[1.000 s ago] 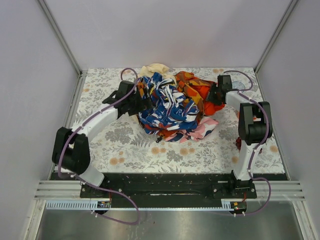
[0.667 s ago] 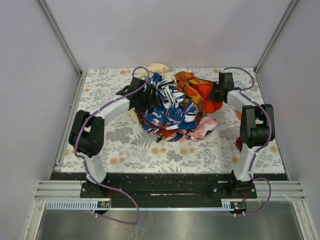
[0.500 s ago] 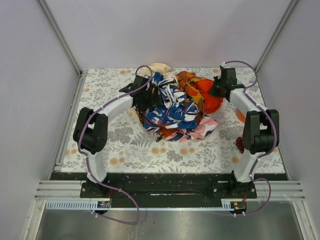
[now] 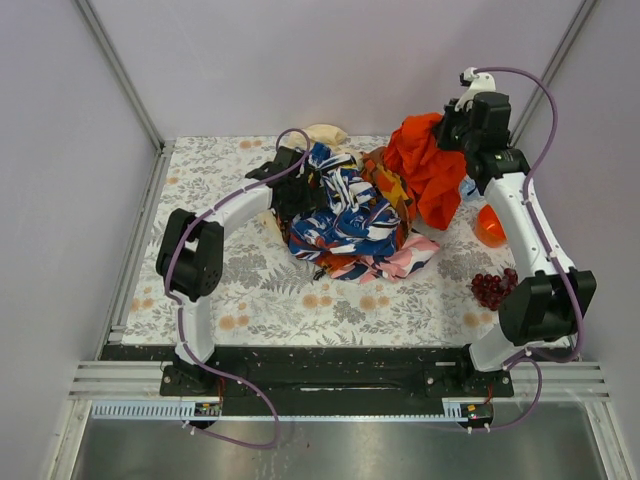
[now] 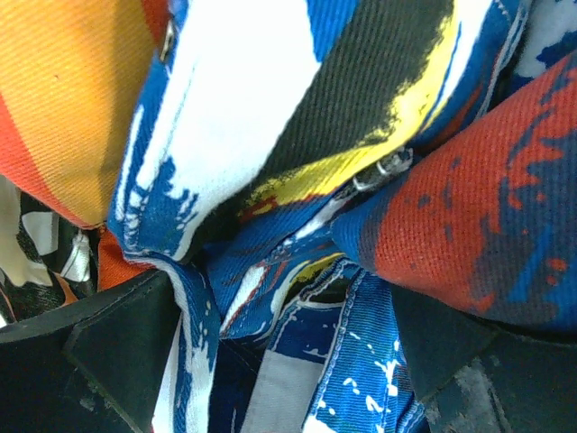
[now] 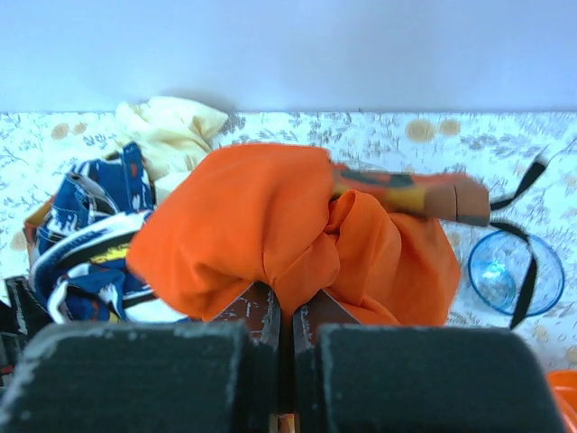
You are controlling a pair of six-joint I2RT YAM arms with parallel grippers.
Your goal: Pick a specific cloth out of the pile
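The cloth (image 4: pixel 425 172), plain bright orange-red, hangs from my right gripper (image 4: pixel 456 128), which is raised above the back right of the table. In the right wrist view the gripper (image 6: pixel 293 311) is shut on a fold of the cloth (image 6: pixel 261 225). The cloth's lower end still touches the pile (image 4: pixel 345 215), a heap of blue-white-black print, orange-yellow print and pink fabric. My left gripper (image 4: pixel 300 192) is pressed into the pile's left side. In the left wrist view the gripper (image 5: pixel 284 356) has its jaws wide apart with blue printed fabric (image 5: pixel 361 361) bunched between them.
A small orange bowl (image 4: pixel 490 226) sits right of the pile, under my right arm. A dark red cluster (image 4: pixel 493 288) lies at the front right. A cream cloth (image 4: pixel 325 133) lies behind the pile. A clear blue bowl (image 6: pixel 502 273) sits at the back right.
My right gripper has risen and moved back, lifting the orange-red cloth up out of the pile. My left gripper has pushed a little further into the pile's left side.
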